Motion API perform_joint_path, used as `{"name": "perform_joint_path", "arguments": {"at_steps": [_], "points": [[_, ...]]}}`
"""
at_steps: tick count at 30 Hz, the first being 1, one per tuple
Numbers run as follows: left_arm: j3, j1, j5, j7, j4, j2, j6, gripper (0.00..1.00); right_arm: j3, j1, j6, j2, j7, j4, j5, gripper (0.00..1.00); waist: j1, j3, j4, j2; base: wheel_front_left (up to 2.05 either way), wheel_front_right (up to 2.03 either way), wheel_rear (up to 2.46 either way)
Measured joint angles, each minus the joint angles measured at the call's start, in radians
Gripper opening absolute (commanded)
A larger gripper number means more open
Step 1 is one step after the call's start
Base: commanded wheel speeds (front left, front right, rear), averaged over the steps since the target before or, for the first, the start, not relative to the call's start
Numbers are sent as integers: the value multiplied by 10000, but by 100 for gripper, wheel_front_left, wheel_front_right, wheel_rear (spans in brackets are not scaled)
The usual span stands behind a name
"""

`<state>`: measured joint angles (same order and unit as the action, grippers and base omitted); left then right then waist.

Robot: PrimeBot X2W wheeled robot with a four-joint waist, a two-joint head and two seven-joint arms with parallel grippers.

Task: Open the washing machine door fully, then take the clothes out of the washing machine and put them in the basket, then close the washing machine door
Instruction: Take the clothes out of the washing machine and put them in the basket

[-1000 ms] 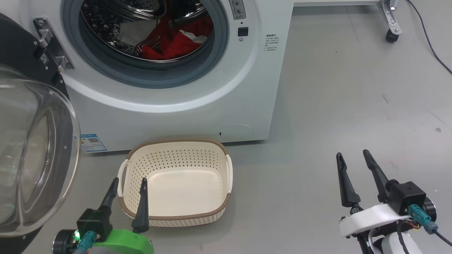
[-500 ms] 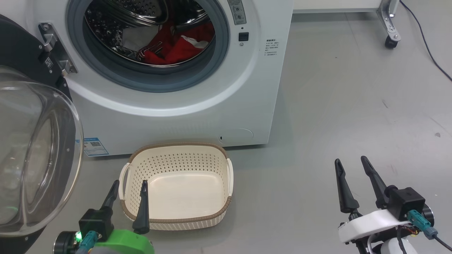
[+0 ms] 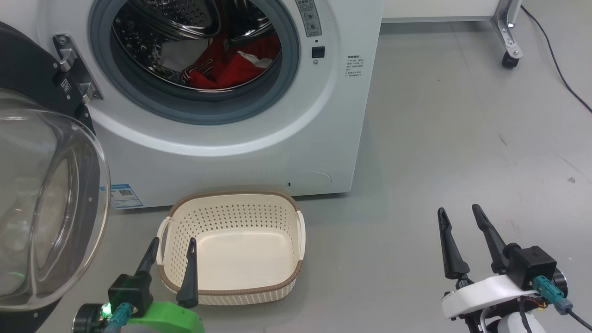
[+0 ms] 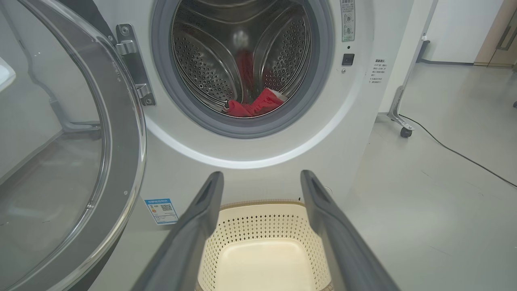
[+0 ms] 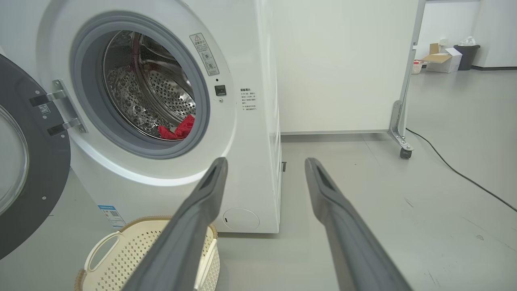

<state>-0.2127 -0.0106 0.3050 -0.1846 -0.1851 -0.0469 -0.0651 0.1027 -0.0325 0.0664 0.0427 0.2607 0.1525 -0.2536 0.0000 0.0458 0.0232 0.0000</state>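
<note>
Left gripper (image 3: 173,240): two dark fingers spread apart, gripping nothing. It hangs at the near left corner of the basket (image 3: 233,193), and in the head view its fingers overlap the basket's rim. Contact cannot be judged.

Right gripper (image 3: 458,209): two fingers, also spread and holding nothing. It sits over the grey floor (image 3: 439,138), well apart from the basket and to the right of the washing machine (image 3: 323,129).

Count: 2 grippers, 1 basket, 1 washing machine, 1 washing machine door (image 3: 46,194), 1 heap of clothes (image 3: 231,69). The number of garments in the heap cannot be told.

Containers:
- Basket: stands on the floor just in front of the machine's lower front panel, with two side handles. Its whole cream bottom shows bare.
- Drum (image 3: 180,18): perforated steel inside a grey rubber ring (image 3: 194,113). The red clothes with white trim lie at its bottom, towards the front.

The door is swung open to the machine's left on its hinge (image 3: 76,69), glass bowl facing out. There is one blue label (image 3: 119,196) at the machine's lower left corner.
</note>
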Motion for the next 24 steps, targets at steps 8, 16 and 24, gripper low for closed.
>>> {"name": "perform_joint_path", "arguments": {"at_steps": [8,16,24], "points": [[-4,0,-6,0,17,0,-6,100,59,-49,-73,-2,0,-19,-13,100,0,-46,7,0,3,-3,0],[-17,-1,-88,-2,15,0,-63,100,90,-136,-75,-6,0,-29,-13,100,0,-139,-22,0,31,-31,0],[-77,-10,-88,-2,17,0,-96,100,127,-180,-75,-8,0,-27,-15,100,0,-200,-37,0,63,-63,0]]}}
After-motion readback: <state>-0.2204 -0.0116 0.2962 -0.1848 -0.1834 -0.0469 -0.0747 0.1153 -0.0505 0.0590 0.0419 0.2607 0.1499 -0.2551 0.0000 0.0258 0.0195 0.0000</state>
